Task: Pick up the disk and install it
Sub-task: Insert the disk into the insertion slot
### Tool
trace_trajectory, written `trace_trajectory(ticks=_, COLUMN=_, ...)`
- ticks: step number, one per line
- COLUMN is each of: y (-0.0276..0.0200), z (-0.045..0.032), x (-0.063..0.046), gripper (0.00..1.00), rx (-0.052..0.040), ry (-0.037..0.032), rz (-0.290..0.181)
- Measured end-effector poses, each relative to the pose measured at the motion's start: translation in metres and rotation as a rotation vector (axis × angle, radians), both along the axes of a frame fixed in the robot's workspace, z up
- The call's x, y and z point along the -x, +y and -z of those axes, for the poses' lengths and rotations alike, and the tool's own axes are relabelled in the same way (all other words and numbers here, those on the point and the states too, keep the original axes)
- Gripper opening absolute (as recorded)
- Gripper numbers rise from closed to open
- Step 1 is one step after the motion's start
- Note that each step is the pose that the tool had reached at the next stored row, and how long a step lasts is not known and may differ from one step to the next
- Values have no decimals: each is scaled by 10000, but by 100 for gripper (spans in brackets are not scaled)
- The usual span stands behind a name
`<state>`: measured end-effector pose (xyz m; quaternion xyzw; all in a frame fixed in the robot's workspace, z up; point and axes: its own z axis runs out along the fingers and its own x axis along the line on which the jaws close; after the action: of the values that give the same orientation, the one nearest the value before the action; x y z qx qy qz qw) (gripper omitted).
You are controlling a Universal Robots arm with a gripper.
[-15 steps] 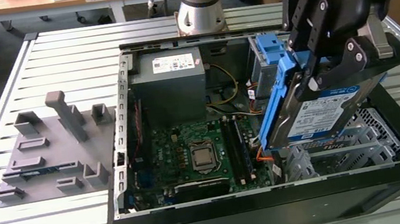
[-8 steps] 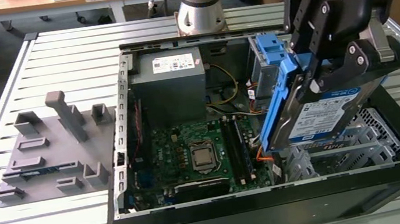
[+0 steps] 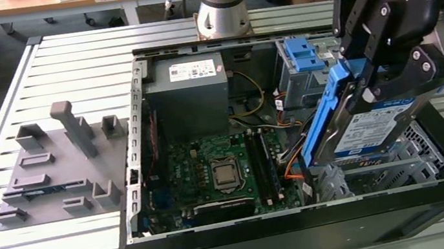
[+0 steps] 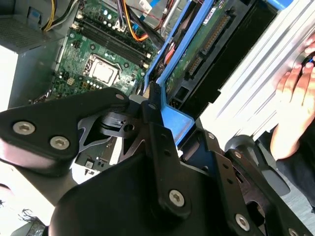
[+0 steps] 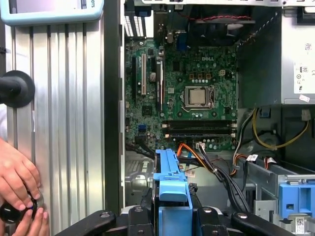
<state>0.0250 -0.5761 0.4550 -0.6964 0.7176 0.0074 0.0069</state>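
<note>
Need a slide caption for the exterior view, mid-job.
Gripper holds the disk tilted over the open computer case.

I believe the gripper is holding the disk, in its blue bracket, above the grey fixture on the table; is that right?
Not quite. The gripper holds the disk in its blue bracket above the open computer case, not the grey fixture, which stands beside the case at the exterior view's left. The exterior view shows this.

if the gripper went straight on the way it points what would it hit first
Probably the metal drive cage inside the open computer case, and the disk the gripper clamps would touch it first. Depth is unclear, so this is a guess.
</note>
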Motion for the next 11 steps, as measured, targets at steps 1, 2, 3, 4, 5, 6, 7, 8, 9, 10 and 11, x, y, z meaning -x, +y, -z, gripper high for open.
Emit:
trace_trajectory(ticks=1, y=0, z=3, x=-21, gripper=37, rx=1, ry=0, rz=0)
trace_trajectory(ticks=2, y=0, z=5, x=-36, gripper=37, rx=1, ry=0, rz=-1)
trace_trajectory(ticks=3, y=0, z=7, x=-48, gripper=37, rx=2, ry=1, rz=0)
trace_trajectory(ticks=4, y=0, z=9, x=-61, gripper=37, rx=0, ry=0, rz=0)
trace_trajectory(ticks=5, y=0, z=11, x=-74, gripper=37, rx=0, ry=0, rz=0)
trace_trajectory(ticks=6, y=0, z=13, x=-91, gripper=37, rx=1, ry=0, rz=0)
trace_trajectory(ticks=7, y=0, z=15, x=-109, gripper=37, rx=1, ry=0, rz=0)
trace_trajectory(ticks=8, y=0, z=16, x=-131, gripper=37, rx=1, ry=0, rz=0)
trace_trajectory(ticks=9, y=0, z=19, x=-154, gripper=37, rx=0, ry=0, rz=0)
trace_trajectory(ticks=10, y=0, z=20, x=-176, gripper=37, rx=-1, ry=0, rz=0)
trace_trajectory(ticks=11, y=0, z=22, x=-198, gripper=37, rx=-1, ry=0, rz=0)
